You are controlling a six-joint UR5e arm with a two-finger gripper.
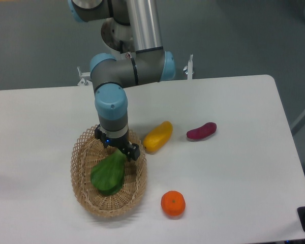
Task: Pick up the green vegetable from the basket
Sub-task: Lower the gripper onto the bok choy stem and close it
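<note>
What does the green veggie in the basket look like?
The green vegetable is a toy with a broad, dark green leaf, smooth like plastic. It lies flat inside the basket, leaf end toward the camera. Its stem end points up toward the gripper, which sits right over it, but it is not gripped yet.
</note>
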